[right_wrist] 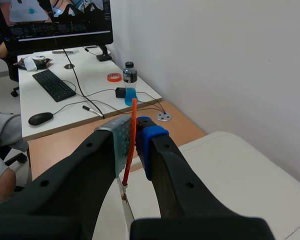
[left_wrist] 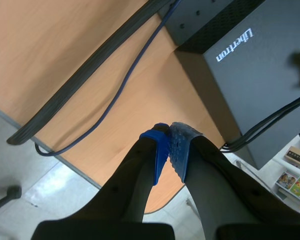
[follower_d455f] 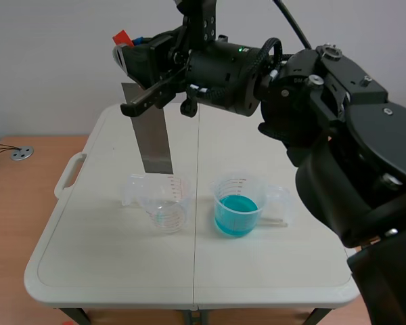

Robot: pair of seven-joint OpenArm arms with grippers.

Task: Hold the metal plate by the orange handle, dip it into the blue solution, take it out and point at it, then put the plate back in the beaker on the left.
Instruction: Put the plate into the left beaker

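The right hand, clamped on the orange handle, should keep the metal plate vertical and clear of the rim of the empty beaker below it.

The right hand hides most of the orange handle.

Table: clear beaker, blue-soln beaker.

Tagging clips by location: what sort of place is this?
Likely a robotics lab in an office: the right gripper holds a grey metal plate over a white folding table, with a black keyboard and monitor nearby.
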